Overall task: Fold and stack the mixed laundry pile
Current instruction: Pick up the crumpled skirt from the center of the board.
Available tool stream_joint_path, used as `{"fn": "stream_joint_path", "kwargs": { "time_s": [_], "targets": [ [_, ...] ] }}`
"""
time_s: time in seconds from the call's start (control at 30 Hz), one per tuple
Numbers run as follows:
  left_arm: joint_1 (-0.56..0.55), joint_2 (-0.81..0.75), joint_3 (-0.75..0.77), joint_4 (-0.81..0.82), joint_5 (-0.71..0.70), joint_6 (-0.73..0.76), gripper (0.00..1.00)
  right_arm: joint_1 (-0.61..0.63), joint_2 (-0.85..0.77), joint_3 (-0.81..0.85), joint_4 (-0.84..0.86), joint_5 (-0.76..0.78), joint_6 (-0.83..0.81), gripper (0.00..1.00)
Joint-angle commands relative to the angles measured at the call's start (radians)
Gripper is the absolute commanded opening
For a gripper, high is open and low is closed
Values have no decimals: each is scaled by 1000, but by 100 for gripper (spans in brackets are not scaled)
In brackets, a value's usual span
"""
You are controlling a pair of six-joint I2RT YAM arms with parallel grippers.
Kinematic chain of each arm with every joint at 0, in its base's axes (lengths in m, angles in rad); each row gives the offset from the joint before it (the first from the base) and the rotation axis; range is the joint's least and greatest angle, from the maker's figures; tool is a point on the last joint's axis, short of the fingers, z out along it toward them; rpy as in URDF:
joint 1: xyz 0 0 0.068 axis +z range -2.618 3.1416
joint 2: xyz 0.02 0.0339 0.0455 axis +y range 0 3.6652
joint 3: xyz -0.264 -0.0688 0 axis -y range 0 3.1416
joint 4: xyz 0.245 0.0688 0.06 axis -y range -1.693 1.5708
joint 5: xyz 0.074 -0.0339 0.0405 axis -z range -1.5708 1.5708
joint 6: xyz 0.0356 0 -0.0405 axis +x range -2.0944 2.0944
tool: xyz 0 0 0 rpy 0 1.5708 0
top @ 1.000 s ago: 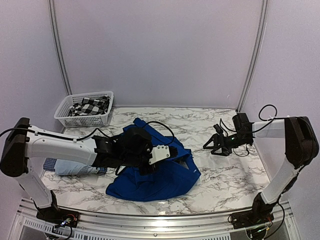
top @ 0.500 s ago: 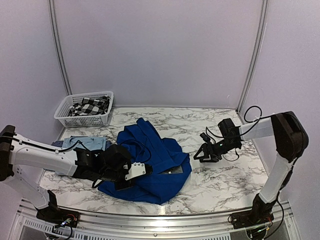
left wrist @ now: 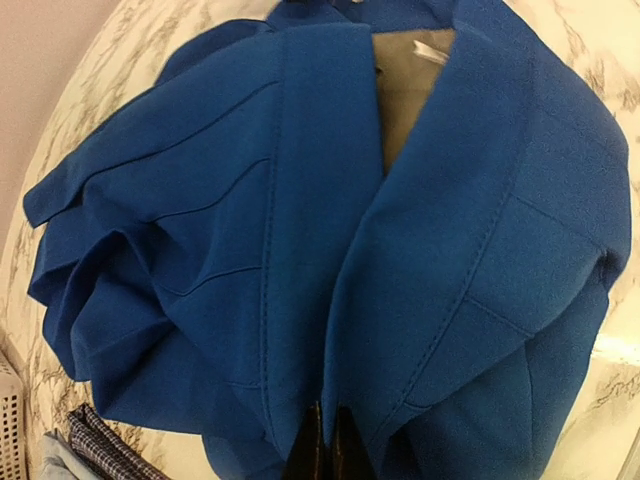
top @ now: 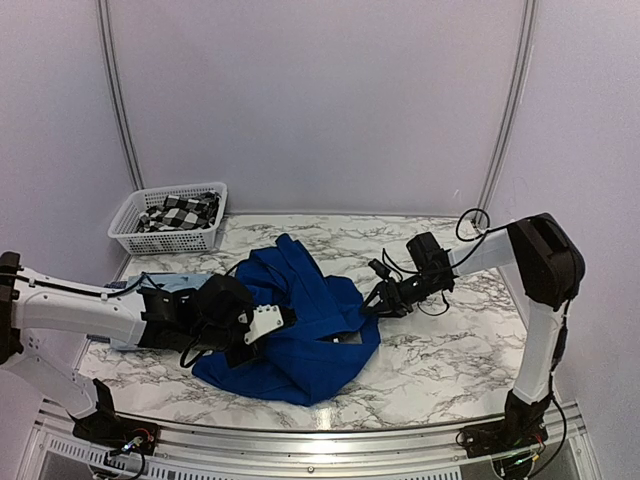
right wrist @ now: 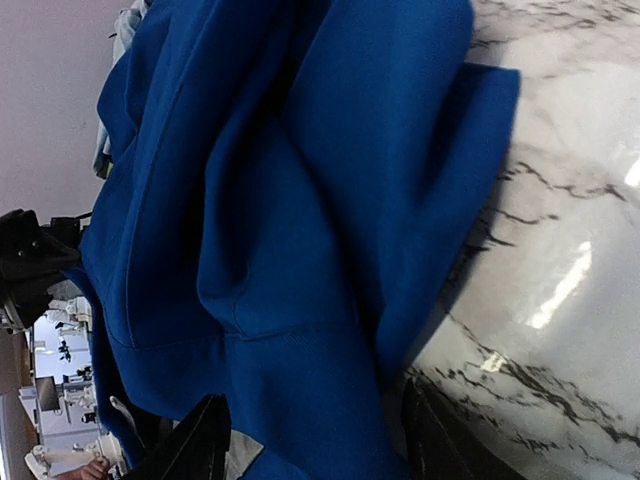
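We see a white marble-veined table (top: 440, 360) between pale lilac walls (top: 320, 100). The left end effector (left wrist: 322, 447) pinches the crumpled royal-blue shirt (top: 310, 310); the right end effector (right wrist: 315, 440) is part open at its edge.

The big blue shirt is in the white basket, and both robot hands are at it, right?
Not quite. The blue shirt lies on the marble table, not in the white basket, which holds a black-and-white checked shirt; the top external view shows this. The left gripper and right gripper are both at the blue shirt.
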Motion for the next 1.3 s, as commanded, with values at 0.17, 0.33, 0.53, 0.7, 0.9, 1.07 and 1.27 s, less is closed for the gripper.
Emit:
{"fn": "stream_joint_path", "kwargs": {
  "time_s": [0.17,0.33,0.53,0.7,0.9,1.07,1.27],
  "targets": [
    [104,-74,26,32,19,-36,0,55,36,-74,-79,86,-49,69],
    [105,-49,35,30,30,-34,0,54,-52,-193,-30,81,-36,68],
    [105,-51,38,29,36,-37,0,79,22,-172,21,179,-13,58],
    [105,-54,39,25,29,-34,0,108,81,-109,26,256,23,47],
    [125,-68,45,35,26,-47,0,113,83,-125,2,345,13,20],
    [156,-87,53,52,26,-64,0,107,-18,-98,-81,452,27,0],
    [251,-144,150,116,-72,-78,0,-66,-226,57,-215,537,113,0]
  ]
}}
